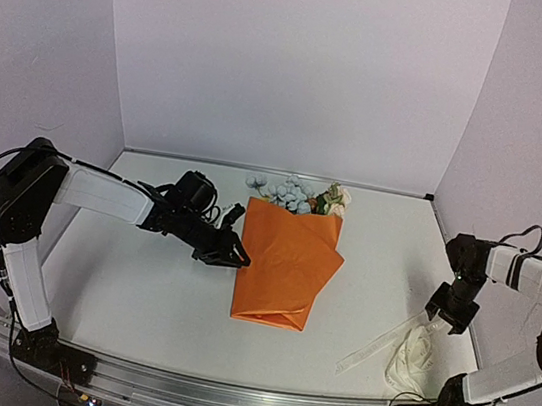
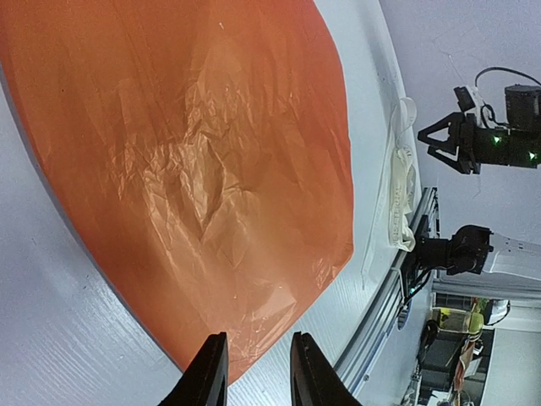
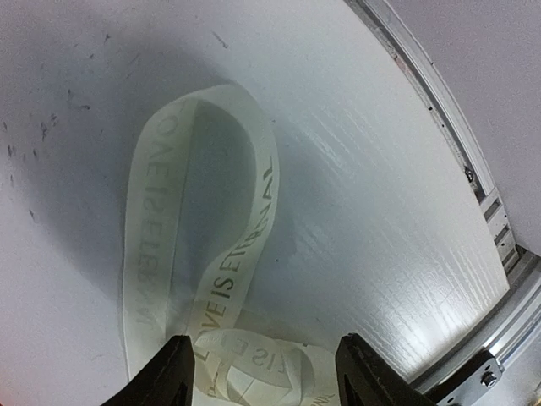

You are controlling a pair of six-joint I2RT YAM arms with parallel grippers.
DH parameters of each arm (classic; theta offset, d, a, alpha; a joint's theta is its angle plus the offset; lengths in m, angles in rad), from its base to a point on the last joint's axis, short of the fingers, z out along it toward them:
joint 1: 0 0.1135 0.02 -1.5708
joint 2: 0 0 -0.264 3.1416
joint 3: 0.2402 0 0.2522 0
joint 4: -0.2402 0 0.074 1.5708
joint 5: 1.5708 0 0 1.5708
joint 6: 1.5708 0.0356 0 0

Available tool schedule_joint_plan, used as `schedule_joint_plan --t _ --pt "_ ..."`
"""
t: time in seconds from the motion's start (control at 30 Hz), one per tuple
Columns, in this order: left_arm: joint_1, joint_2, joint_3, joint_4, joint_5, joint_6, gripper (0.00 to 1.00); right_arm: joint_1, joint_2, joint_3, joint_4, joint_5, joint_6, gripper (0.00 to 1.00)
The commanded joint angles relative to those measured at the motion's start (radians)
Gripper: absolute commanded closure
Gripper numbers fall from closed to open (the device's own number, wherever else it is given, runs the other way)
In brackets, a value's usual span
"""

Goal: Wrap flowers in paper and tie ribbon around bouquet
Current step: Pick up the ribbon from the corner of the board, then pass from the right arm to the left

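"What stood on the white table point(image 1: 137, 295), under those pale lilac walls point(image 1: 300, 66)?"

"The paper point(image 1: 287, 266), orange face up, was folded over the flowers point(image 1: 293, 193) in mid-table. The blooms stuck out at its far end. The ribbon point(image 1: 416, 357) lay heaped near the right front edge, well apart from it."

"And the grippers?"

"The left gripper point(image 2: 258, 372) was at the paper's left edge, jaws a narrow gap apart, not visibly pinching it. The right gripper point(image 3: 269, 376) hung over the ribbon, jaws wide, holding nothing."

White tbl point(image 1: 138, 285), 3 pale lilac walls point(image 1: 300, 66).
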Motion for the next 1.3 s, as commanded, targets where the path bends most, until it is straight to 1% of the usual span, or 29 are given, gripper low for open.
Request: schedule_joint_plan --t 0.0,0.13,0.27,0.33,0.4,0.43,0.53,0.57,0.7,0.77,0.9,0.97,1.07,1.17,1.27 --pt "-0.005 -0.058 0.001 0.019 -0.008 0.022 0.73 -0.099 0.085 0.064 0.036 -0.058 -0.008 0.41" --pt "-0.004 -0.068 -0.002 0.018 -0.01 0.022 0.73 -0.151 0.171 0.09 0.078 -0.112 0.012 0.43" --pt "-0.004 -0.076 -0.005 0.016 -0.013 0.023 0.72 -0.186 0.241 0.121 0.095 -0.137 0.017 0.49" --pt "-0.005 -0.08 -0.005 0.016 -0.016 0.024 0.72 -0.2 0.271 0.132 0.098 -0.151 0.017 0.55" --pt "-0.004 -0.084 -0.004 0.017 -0.021 0.024 0.71 -0.209 0.283 0.141 0.101 -0.159 0.009 0.63" --pt "-0.004 -0.085 -0.002 0.019 -0.023 0.026 0.71 -0.211 0.281 0.147 0.102 -0.162 -0.001 0.7" --pt "-0.005 -0.09 0.009 0.016 -0.034 0.043 0.71 -0.21 0.264 0.182 0.102 -0.212 -0.038 0.94" --pt "-0.004 -0.093 0.015 0.013 -0.048 0.053 0.7 -0.21 0.252 0.193 0.101 -0.233 -0.047 0.99" --pt "-0.007 -0.106 0.053 -0.017 -0.093 0.123 0.69 -0.193 0.194 0.25 0.102 -0.366 -0.087 1.0" --pt "-0.01 -0.117 0.078 -0.022 -0.119 0.162 0.68 -0.16 0.161 0.3 0.092 -0.472 -0.13 1.0" --pt "-0.021 -0.141 0.123 -0.016 -0.171 0.248 0.66 -0.052 0.098 0.388 0.07 -0.655 -0.224 1.0" --pt "-0.023 -0.152 0.142 -0.005 -0.193 0.292 0.63 0.028 0.071 0.433 0.043 -0.73 -0.275 1.0" --pt "-0.025 -0.174 0.151 0.051 -0.193 0.333 0.57 0.124 0.043 0.504 0.005 -0.854 -0.318 1.0" --pt "-0.033 -0.183 0.139 0.146 -0.144 0.373 0.55 0.213 0.039 0.574 0.005 -0.986 -0.3 1.0" --pt "-0.058 -0.186 0.11 0.252 -0.11 0.41 0.54 0.3 0.045 0.63 0.002 -1.068 -0.287 1.0"
